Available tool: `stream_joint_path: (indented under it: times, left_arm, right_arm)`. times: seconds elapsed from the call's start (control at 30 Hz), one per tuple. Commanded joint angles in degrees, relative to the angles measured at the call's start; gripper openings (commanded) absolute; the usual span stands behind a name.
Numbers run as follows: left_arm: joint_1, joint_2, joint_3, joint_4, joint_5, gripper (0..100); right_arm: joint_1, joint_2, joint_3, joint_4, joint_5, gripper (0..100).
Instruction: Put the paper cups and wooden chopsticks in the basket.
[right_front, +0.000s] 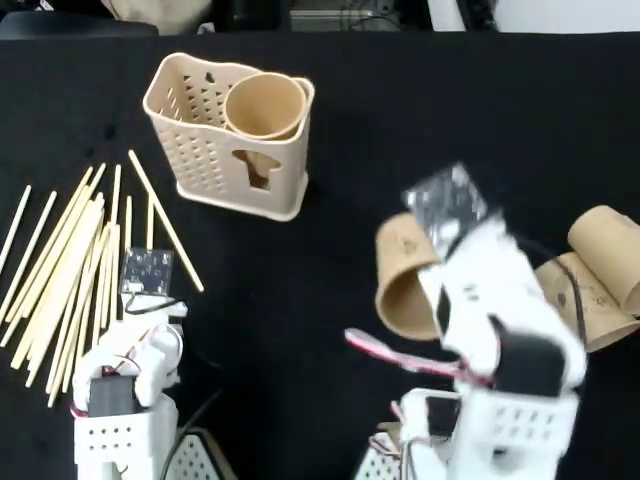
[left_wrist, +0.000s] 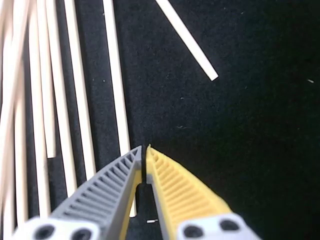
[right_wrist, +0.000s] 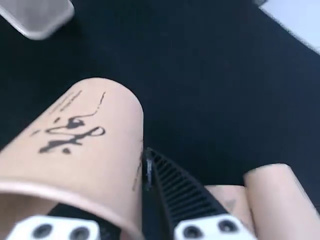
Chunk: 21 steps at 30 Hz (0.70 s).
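Observation:
A beige perforated basket (right_front: 215, 160) stands at the back left with one paper cup (right_front: 265, 105) upright inside it. Several wooden chopsticks (right_front: 60, 265) lie fanned out on the black table at the left. My left gripper (left_wrist: 145, 150) is shut just above the table, beside the chopsticks (left_wrist: 75, 100), with nothing between its fingers. My right gripper (right_wrist: 142, 162) is shut on the rim wall of a paper cup (right_wrist: 75, 150), which hangs tilted at centre right (right_front: 398, 285). Two more paper cups (right_front: 605, 250) lie on their sides at the far right.
One chopstick (right_front: 165, 220) lies apart from the pile, slanting towards the basket. The basket's corner (right_wrist: 35, 17) is seen far off in the right wrist view. Both arm bases stand at the front edge. Open black table lies between the basket and the held cup.

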Motion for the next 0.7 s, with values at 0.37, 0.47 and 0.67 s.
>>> stream_joint_path:
  times: [0.37, 0.47, 0.67]
  left_arm:
    - [0.4, -0.5, 0.7, 0.4, 0.4, 3]
    - [0.4, -0.5, 0.7, 0.4, 0.4, 3]
    - [0.4, -0.5, 0.7, 0.4, 0.4, 3]
  right_arm:
    - [-21.8, 46.0, -66.2, 9.9, -16.4, 1.2]
    - [-24.1, 53.7, -75.3, 9.7, -16.2, 1.2]
    - [-25.1, 67.6, -88.9, 10.0, -16.2, 1.2]
